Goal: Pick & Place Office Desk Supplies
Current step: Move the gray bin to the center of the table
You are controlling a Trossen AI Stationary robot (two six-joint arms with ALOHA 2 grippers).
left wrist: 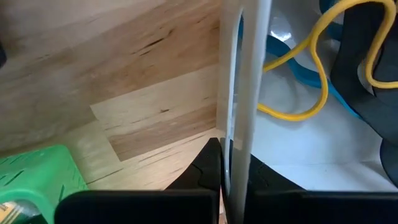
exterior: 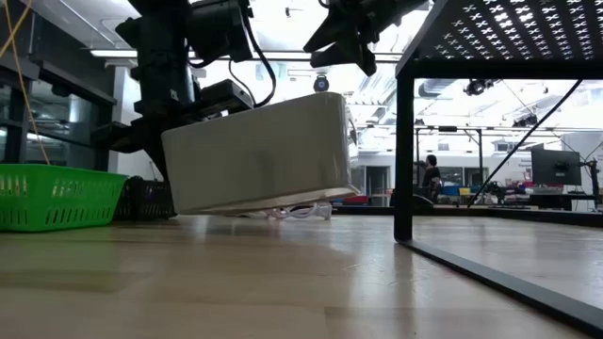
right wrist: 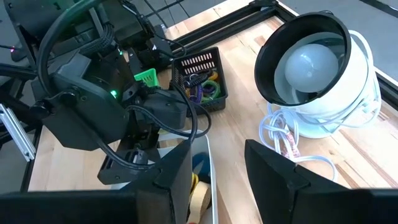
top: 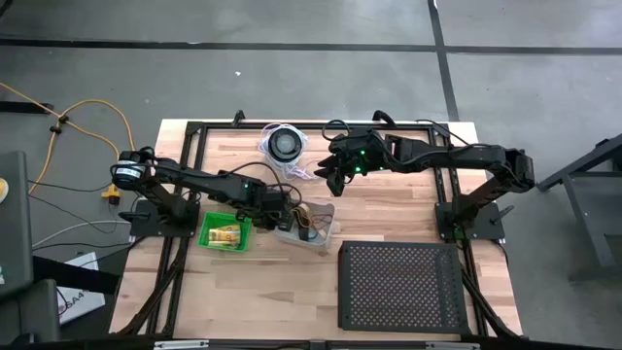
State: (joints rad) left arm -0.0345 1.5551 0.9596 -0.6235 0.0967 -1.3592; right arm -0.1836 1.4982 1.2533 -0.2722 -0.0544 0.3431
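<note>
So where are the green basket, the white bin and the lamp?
Green basket (top: pixel 225 233): high view, on its rim.
White bin (exterior: pixel 259 151): low view, on its side wall, tilted, one end off the table.
Lamp (right wrist: pixel 311 68): right wrist view, on its bulb.

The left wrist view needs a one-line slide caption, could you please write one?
Left gripper shut on the white bin's wall, yellow rubber band inside, green basket beside.
</note>
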